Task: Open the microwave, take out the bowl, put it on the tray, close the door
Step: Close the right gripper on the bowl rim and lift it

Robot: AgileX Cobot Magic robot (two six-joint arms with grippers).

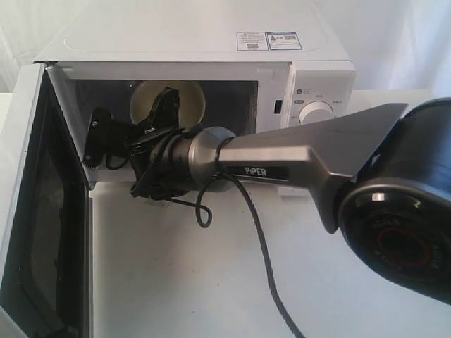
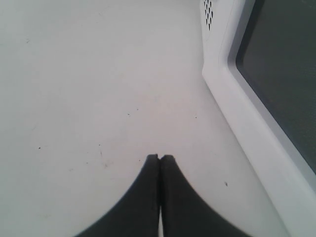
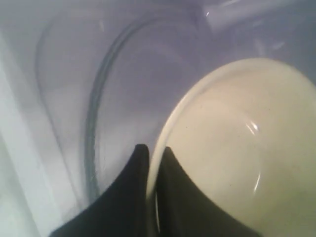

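The white microwave (image 1: 211,42) stands at the back with its door (image 1: 28,211) swung wide open to the left. Inside the cavity, the cream bowl (image 1: 187,102) is tipped so its glossy inside faces outward. My right gripper (image 1: 165,105) reaches into the cavity and is shut on the bowl's rim (image 3: 165,133), one finger inside the bowl (image 3: 237,148) and one outside. My left gripper (image 2: 159,157) is shut on nothing, well above the white tabletop beside the door (image 2: 276,74). The tray is out of view.
The right arm (image 1: 282,162) and its large dark base joint (image 1: 402,211) cross the foreground, with a black cable (image 1: 254,232) trailing over the white table (image 1: 211,282). The glass turntable (image 3: 98,98) lies under the bowl.
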